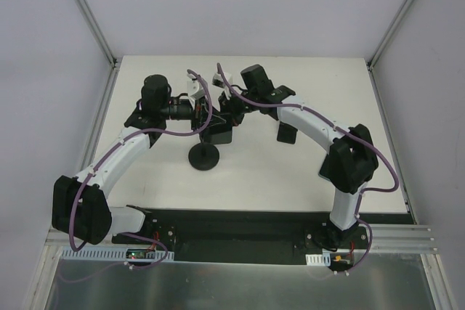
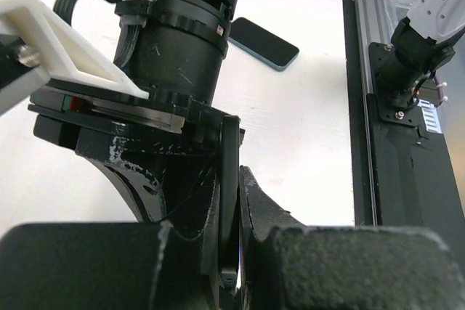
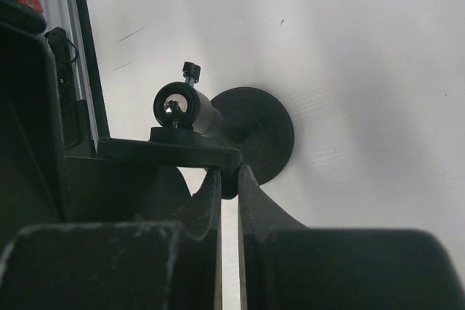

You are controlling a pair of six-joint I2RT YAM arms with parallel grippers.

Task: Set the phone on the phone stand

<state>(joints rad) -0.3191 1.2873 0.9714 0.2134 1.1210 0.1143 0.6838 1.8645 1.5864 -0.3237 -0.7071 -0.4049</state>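
The phone stand has a black round disc base (image 1: 205, 157) and a flat holder plate (image 1: 218, 134) on top. In the right wrist view its base (image 3: 258, 132) and ball joint (image 3: 178, 107) show from above. My left gripper (image 1: 205, 123) is shut on the thin edge of the holder plate (image 2: 229, 201). My right gripper (image 1: 231, 117) is shut on a corner of the same plate (image 3: 174, 152). The dark phone (image 1: 285, 133) lies flat on the table to the right, partly under my right arm. It also shows in the left wrist view (image 2: 265, 43).
The white table (image 1: 276, 179) has grey walls at the back and both sides. A black rail with the arm bases (image 1: 240, 234) runs along the near edge. My right arm's wrist (image 2: 182, 27) crowds close over the stand.
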